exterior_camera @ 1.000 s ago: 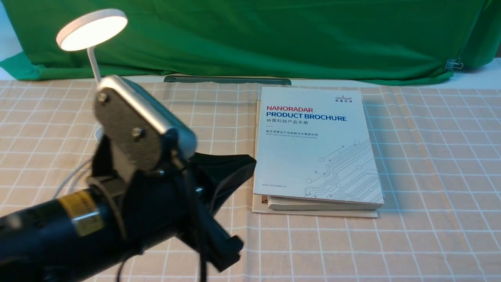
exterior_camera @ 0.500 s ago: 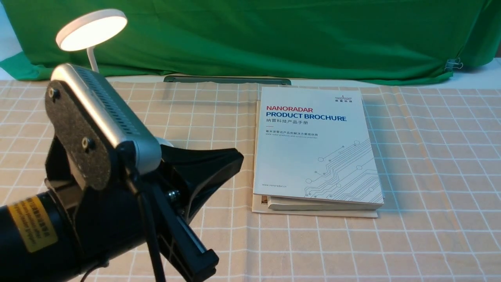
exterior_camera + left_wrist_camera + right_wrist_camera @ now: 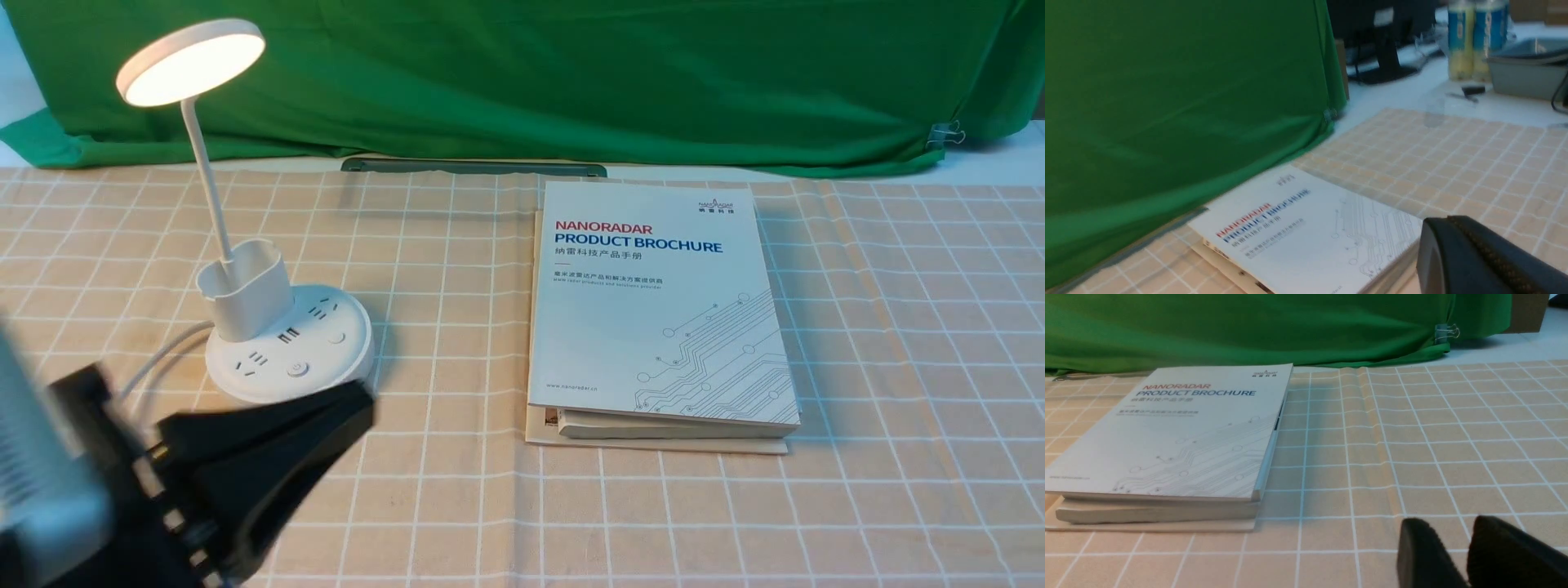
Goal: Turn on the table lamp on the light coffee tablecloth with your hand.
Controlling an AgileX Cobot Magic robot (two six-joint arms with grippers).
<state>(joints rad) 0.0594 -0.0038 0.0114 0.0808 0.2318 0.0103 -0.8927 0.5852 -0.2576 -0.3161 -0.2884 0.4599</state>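
Observation:
The white table lamp stands at the left on the light coffee tablecloth. Its round disc head glows. The pen cup, sockets and a round button on the base are in plain sight, and the white cord runs off to the left. My left gripper is raised at the front left, its tip just in front of the base and apart from it. Its dark fingers are pressed together and hold nothing; it also shows in the left wrist view. My right gripper hovers low over the cloth, empty, and is out of the front view.
A stack of white brochures lies at the middle of the cloth; it also shows in the left wrist view and the right wrist view. A green cloth backdrop hangs behind. A flat grey bar lies at its foot.
My left arm has pulled back toward the front left, and the lamp base and neck have come into sight. The lamp head glows in all frames.

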